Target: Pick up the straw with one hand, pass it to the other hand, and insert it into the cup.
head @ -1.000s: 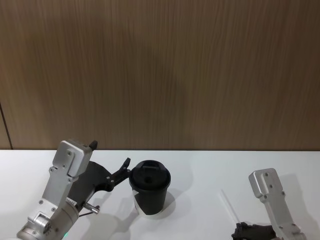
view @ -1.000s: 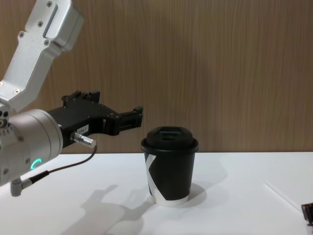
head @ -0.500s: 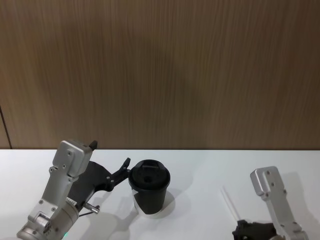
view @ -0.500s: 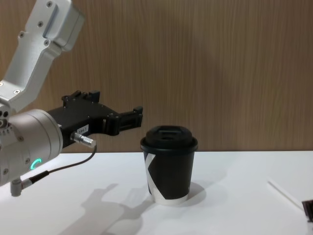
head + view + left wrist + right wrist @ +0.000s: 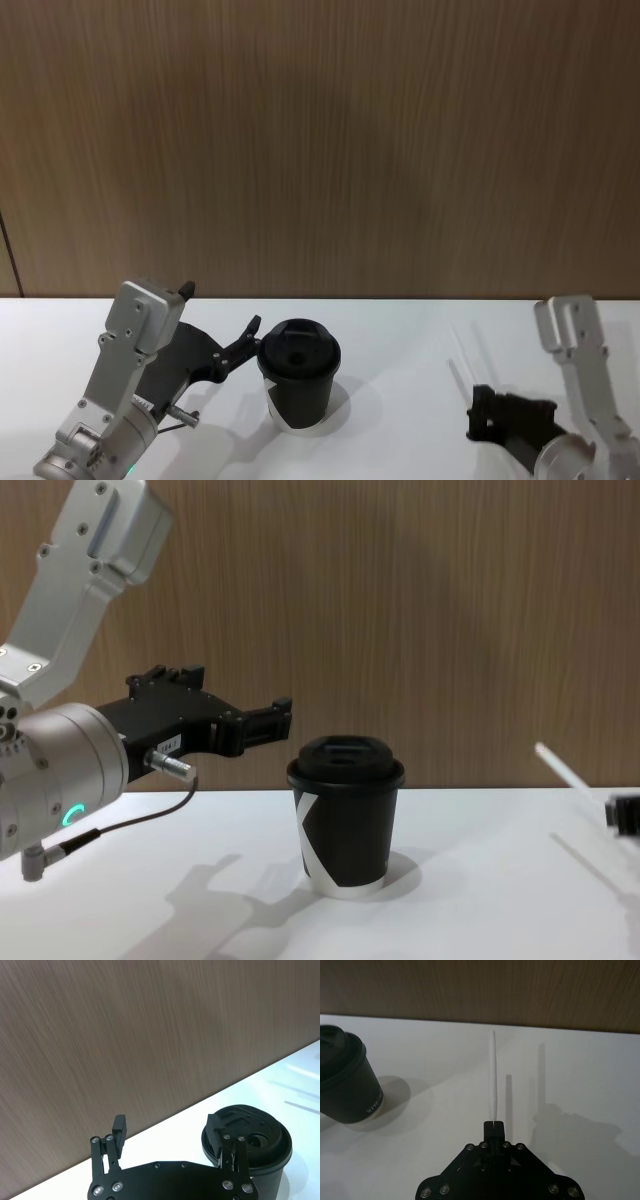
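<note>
White tabletop [image 5: 400, 425]; straw [image 5: 492, 1075] clamped in right tool [image 5: 494, 1122], aloft right of cup [image 5: 300, 385].

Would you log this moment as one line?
right gripper: shut on straw, off table | left gripper: open beside cup | handover: pending

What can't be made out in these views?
Chest view: the right edge cuts off the right gripper, hiding where it grips the straw.
Head view: straw too faint against the white table to tell from its shadows.
Left wrist view: a finger of the left gripper overlaps the cup; contact unclear.
</note>
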